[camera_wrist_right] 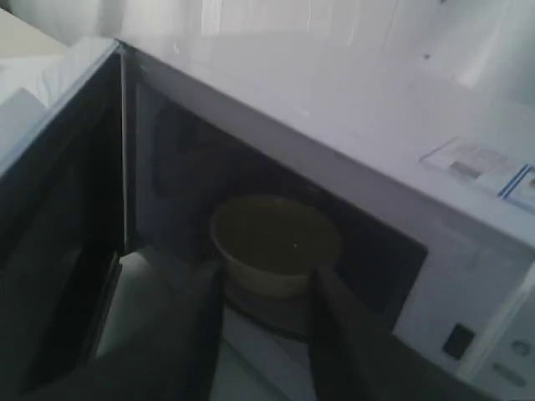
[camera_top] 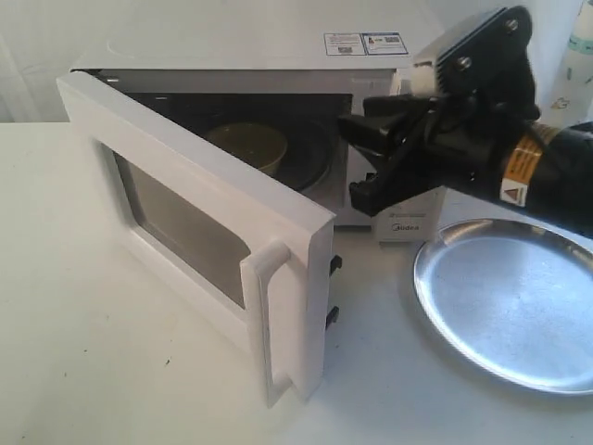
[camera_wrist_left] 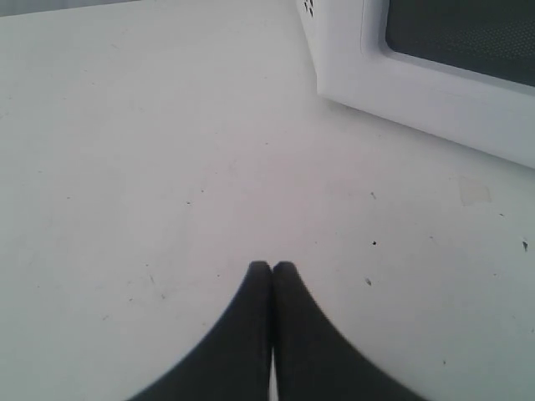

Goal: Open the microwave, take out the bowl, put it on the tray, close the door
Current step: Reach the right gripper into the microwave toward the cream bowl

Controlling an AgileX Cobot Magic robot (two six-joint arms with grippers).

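Two pincers checked. My right pincer (camera_top: 363,163), jaws partly open, faces the bowl (camera_top: 248,146) at upper centre inside the microwave (camera_top: 232,42), door (camera_top: 195,232) standing open for access. My left pincer (camera_wrist_left: 272,269), pressed shut, hangs above the table (camera_wrist_left: 125,167).

Right arm (camera_top: 556,176) extended, left gripper (camera_wrist_left: 272,269) closed.
The right gripper (camera_top: 364,159) points sideways with its two black fingers (camera_wrist_right: 338,351) spread slightly apart; the left one's fingertips press together with no gap.
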